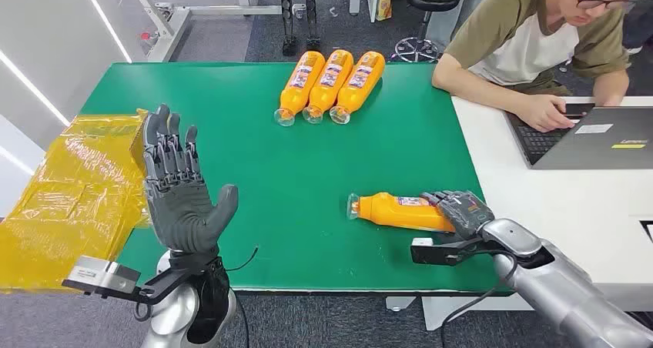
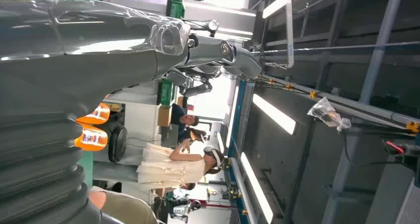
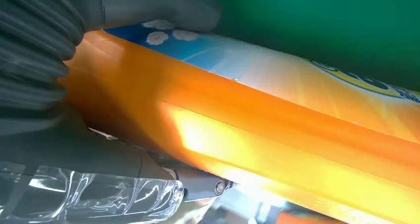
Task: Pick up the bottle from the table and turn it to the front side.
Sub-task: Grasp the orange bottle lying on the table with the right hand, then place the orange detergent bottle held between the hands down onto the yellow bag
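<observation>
An orange bottle with a blue-and-white label lies on its side on the green table, near the front right, its clear cap end toward the table's middle. My right hand grips its base end, fingers wrapped over the top. In the right wrist view the bottle sits against the palm, the thumb on its label and the other fingers on the opposite side. My left hand is raised over the table's front left edge, open, fingers upright and spread, holding nothing; the left wrist view shows its grey ribbing.
Three more orange bottles lie side by side at the table's far middle. A crumpled yellow bag covers the left edge. At the adjoining white table on the right, a seated person works at a laptop.
</observation>
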### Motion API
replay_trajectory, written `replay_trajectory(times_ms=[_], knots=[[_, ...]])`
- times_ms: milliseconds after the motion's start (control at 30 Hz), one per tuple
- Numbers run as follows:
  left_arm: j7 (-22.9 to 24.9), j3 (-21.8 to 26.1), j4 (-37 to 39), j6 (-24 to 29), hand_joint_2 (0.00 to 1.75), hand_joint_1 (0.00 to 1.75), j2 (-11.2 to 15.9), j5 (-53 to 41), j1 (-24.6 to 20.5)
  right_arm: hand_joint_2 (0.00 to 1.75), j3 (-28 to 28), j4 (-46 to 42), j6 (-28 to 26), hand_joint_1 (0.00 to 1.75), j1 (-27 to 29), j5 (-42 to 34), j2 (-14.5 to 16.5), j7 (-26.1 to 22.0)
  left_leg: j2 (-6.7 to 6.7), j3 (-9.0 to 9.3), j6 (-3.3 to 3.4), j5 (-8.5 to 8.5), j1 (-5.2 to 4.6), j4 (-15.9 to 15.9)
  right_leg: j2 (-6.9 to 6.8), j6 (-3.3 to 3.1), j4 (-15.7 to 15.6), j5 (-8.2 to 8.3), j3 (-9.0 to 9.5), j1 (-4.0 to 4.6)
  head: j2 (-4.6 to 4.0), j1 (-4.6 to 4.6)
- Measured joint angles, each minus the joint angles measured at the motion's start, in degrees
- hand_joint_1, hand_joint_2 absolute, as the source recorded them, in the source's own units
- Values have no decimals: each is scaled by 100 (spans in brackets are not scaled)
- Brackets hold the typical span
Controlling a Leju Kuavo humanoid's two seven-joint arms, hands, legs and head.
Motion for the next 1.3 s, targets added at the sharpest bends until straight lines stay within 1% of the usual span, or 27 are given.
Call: replay_trajectory(times_ms=[67, 100, 167, 233, 267, 333, 400, 467, 533, 600, 733, 833, 933, 1100, 1300], knots=[[-2, -6, 2, 33, 175, 0, -4, 10, -16, 175, -89, 10, -299, 175, 51, 124, 116, 61, 1, -3, 0, 0, 0, 0, 1, -1, 1, 1, -4, 0, 0, 1], [-3, -10, 4, 68, 175, 0, -8, 18, -34, 175, -187, 16, -653, 175, 103, 213, 248, 93, 3, -7, -1, 1, 0, -1, 2, -2, 3, 2, -9, 0, 0, 1], [10, -11, 5, 135, 175, 0, -23, 14, -75, 175, -456, -14, -1584, 175, 222, 229, 568, 50, 9, -14, -5, 5, 0, -1, 6, -6, 6, 5, -22, 1, 0, 1], [46, -14, 6, 189, 175, 0, -49, -7, -100, 175, -809, -157, -2520, 175, 338, 10, 912, -95, 17, -16, -9, 8, 0, -1, 13, -9, 7, 6, -32, 2, 0, -1], [78, -19, 8, 197, 175, 0, -63, -17, -106, 175, -990, -278, -2869, 175, 397, -167, 1080, -178, 17, -16, -10, 8, 0, -2, 14, -11, 7, 4, -35, 3, 0, -1], [184, -42, 31, 116, 175, 0, -88, -10, -108, 175, -1302, -580, -3343, 175, 554, -594, 1361, -413, 3, -19, -11, 9, 1, -4, 3, -14, 8, -3, -37, 5, 0, -2], [292, -69, 75, -73, 175, 0, -102, 14, -85, 175, -1530, -881, -3607, 175, 750, -974, 1540, -732, -14, -25, -13, 9, 4, -8, -11, -16, 8, -9, -37, 6, 0, -1], [325, -94, 132, -272, 175, 0, -107, -12, -51, 175, -1743, -1212, -3705, 175, 1012, -1153, 1713, -1162, -16, -27, -18, 5, 9, -10, -13, -18, 8, -12, -38, 5, 0, 0], [348, -123, 188, -470, 175, 0, -105, -47, -33, 175, -1931, -1552, -3714, 175, 1302, -1140, 1881, -1562, -13, -28, -23, -2, 11, -10, -9, -20, 7, -15, -41, 4, 0, 0], [409, -172, 239, -709, 175, 0, -105, -50, -32, 175, -2009, -1859, -3715, 175, 1555, -1124, 2006, -1690, -9, -30, -23, -6, 10, -10, -5, -19, 6, -17, -43, 4, 0, 0], [462, -299, 344, -1164, 175, 0, -105, -26, -47, 175, -1914, -2293, -3711, 175, 1843, -1300, 2124, -1522, -7, -32, -22, -6, 10, -10, -4, -15, 5, -21, -45, 3, 0, -1], [475, -391, 378, -1510, 175, 0, -103, 12, -48, 175, -1700, -2486, -3706, 175, 1918, -1552, 2111, -1441, -6, -31, -22, -6, 9, -10, -3, -15, 5, -21, -45, 2, 0, 1], [519, -457, 386, -1768, 175, 0, -96, 2, -45, 175, -1473, -2628, -3703, 175, 2008, -1604, 2079, -1458, -5, -30, -22, -6, 4, -9, 0, -15, 5, -20, -45, 2, 0, 0], [572, -514, 432, -2056, 175, 0, -96, -116, -58, 175, -1097, -2822, -3615, 175, 2146, -1364, 2058, -1398, -5, -31, -22, -6, 1, -10, -1, -16, 5, -21, -47, 4, 0, -1], [573, -554, 547, -2286, 175, 0, -96, -146, -142, 175, -699, -3064, -3225, 175, 2224, -982, 1977, -1311, -3, -31, -22, -6, 2, -11, 1, -17, 6, -22, -48, 4, 0, 0]])
